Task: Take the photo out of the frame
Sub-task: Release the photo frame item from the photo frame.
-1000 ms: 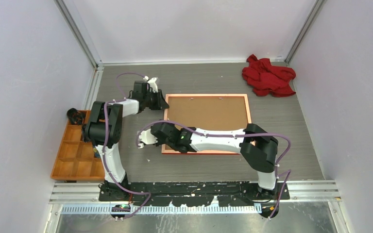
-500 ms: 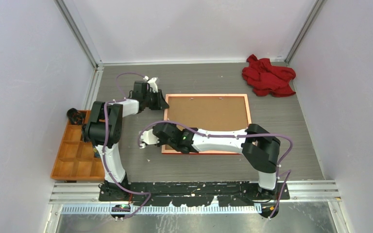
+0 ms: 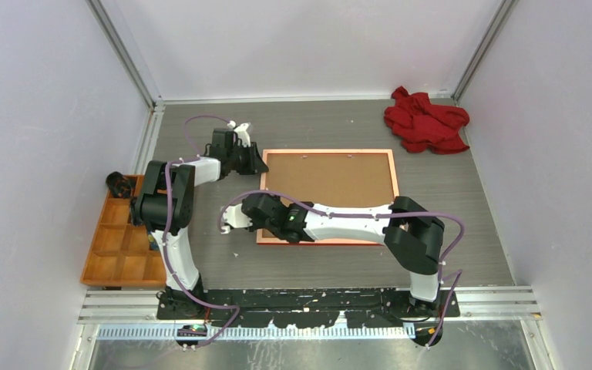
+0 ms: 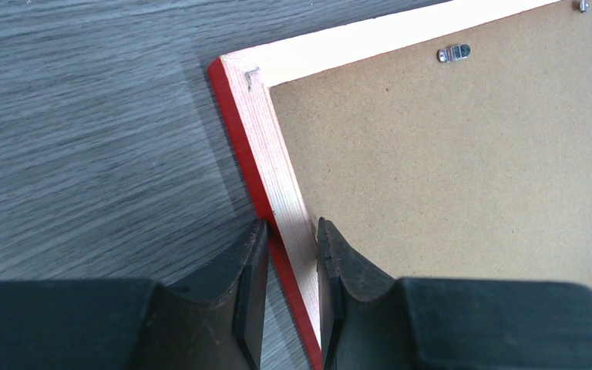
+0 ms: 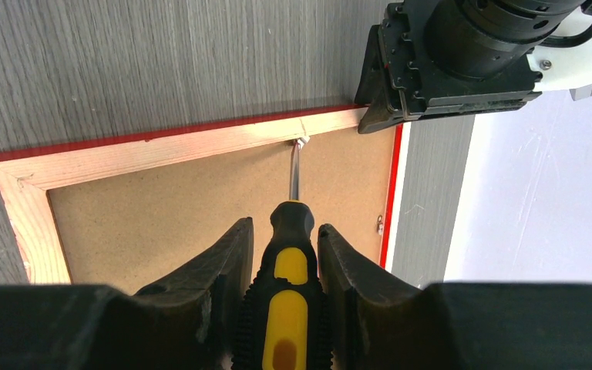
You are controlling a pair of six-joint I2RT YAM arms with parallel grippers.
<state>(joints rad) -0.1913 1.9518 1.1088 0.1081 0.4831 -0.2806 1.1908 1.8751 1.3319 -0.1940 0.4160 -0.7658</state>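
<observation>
The red frame [image 3: 327, 152] lies face down, with its brown backing board [image 3: 331, 179] up. The photo is hidden beneath the board. My left gripper [image 3: 260, 166] is shut on the frame's left rim [image 4: 266, 162] near the far-left corner, one finger outside and one on the board side [image 4: 289, 227]. My right gripper [image 3: 266, 210] is shut on a black-and-yellow screwdriver [image 5: 291, 262]. The screwdriver's shaft points at the left rim [image 5: 162, 146], and its tip is at a small metal tab [image 5: 301, 142] at the board's edge. In the right wrist view the left gripper [image 5: 378, 116] shows just beyond that tab.
A red cloth [image 3: 425, 121] lies at the back right. An orange compartment tray [image 3: 119, 243] stands by the left wall, with a black object [image 3: 119, 183] at its far end. More metal tabs [image 4: 453, 52] hold the board along the far rim.
My right gripper has edged slightly farther and to the left with the screwdriver. The left gripper and the frame have not moved.
</observation>
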